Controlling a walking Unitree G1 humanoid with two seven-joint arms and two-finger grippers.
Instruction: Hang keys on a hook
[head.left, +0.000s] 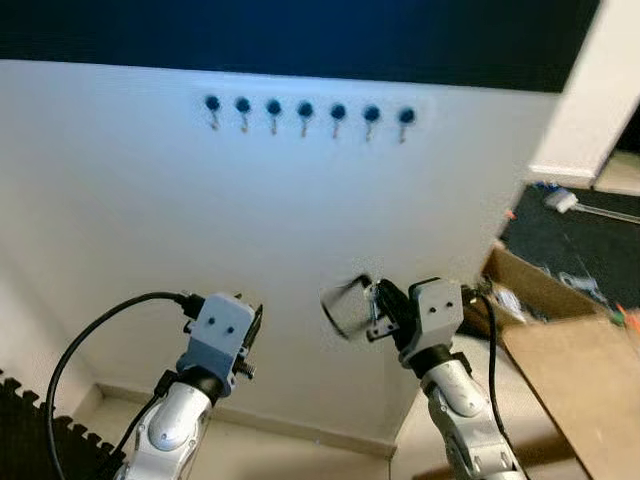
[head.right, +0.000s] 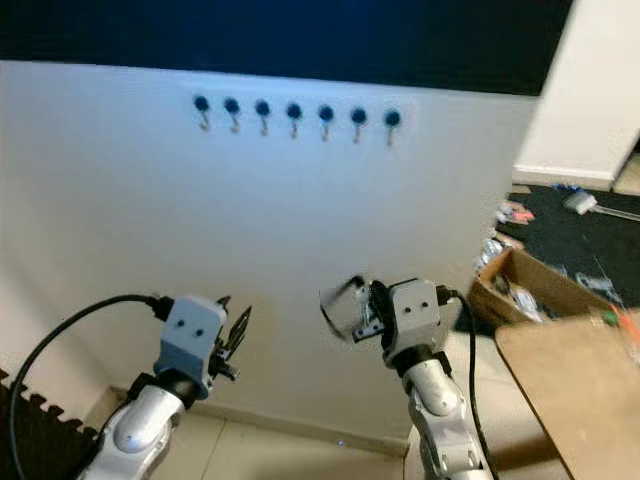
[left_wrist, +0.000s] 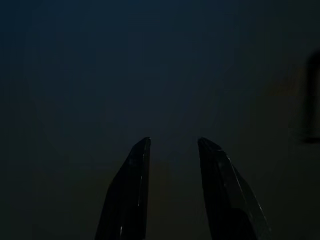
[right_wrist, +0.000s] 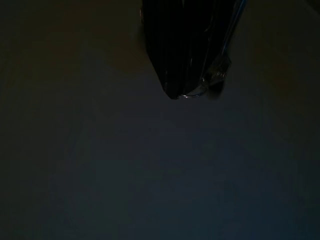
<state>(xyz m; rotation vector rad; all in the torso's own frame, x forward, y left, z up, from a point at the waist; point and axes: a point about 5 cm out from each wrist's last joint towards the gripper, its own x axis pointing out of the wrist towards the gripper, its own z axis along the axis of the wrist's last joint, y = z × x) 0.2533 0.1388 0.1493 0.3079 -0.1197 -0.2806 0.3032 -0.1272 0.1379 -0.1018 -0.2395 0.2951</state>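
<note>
Wall hooks (head.left: 305, 116) well above keys (head.left: 347, 305) in R gripper (head.left: 372, 312).

Keys (head.left: 345, 305) at right gripper (head.left: 372, 310): motion-blurred, individual keys indistinguishable. Both wrist views very dark; the wall is featureless. Cardboard box (head.left: 540, 290) contents too small to identify. Both arms cut off at lower edge.

**Silver arms, grey-blue wrists, black cables**

Lower left of the head views: the left arm (head.left: 175, 425) is glossy silver with a black collar, topped by a grey-blue wrist block (head.left: 220, 330) bearing two dark screw holes. A thick black cable (head.left: 85, 345) arcs from it. The right arm (head.left: 460, 405), lower centre, matches, its wrist block (head.left: 437, 308) trailing a black cable (head.left: 492, 370).
</note>
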